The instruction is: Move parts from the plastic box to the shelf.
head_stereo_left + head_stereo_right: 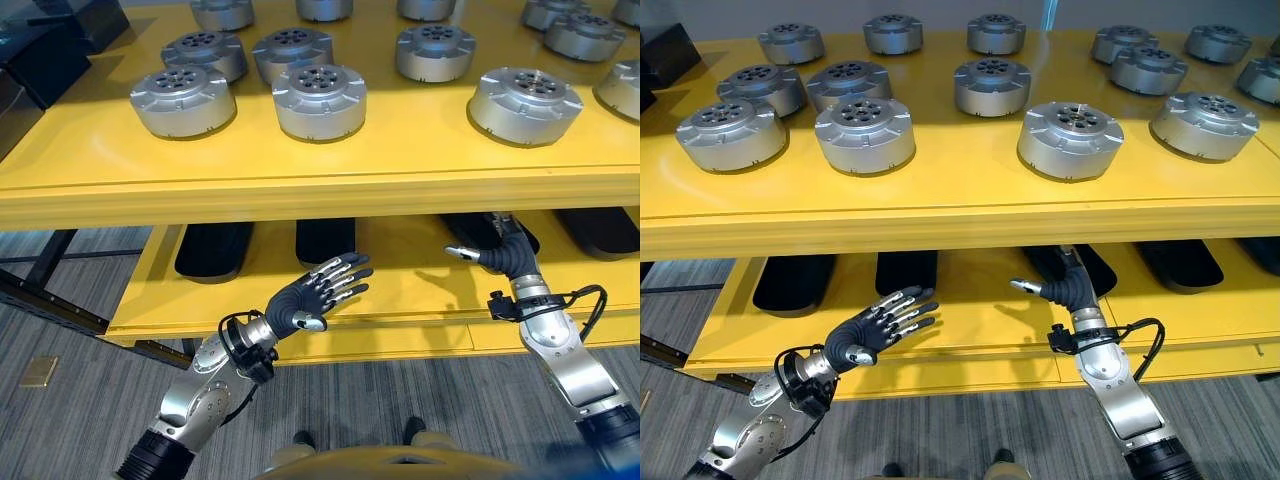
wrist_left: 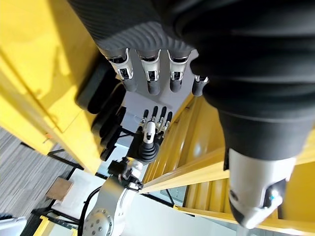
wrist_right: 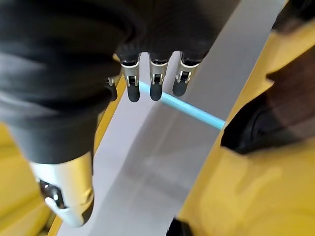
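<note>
Your left hand hangs in front of the lower shelf, fingers straight and spread, holding nothing; its wrist view shows the same loose, extended fingers. Your right hand sits at the front edge of the upper shelf, thumb stuck out to the side, fingers reaching up under the edge; in its wrist view they are straight and empty.

The parts are round silver discs standing flat on the upper shelf, bolt-hole faces upward, axes vertical, in rough rows with gaps between them. The nearest ones are a disc at left of centre and another above your right hand. Long black pads lie on the lower shelf, running front to back.
</note>
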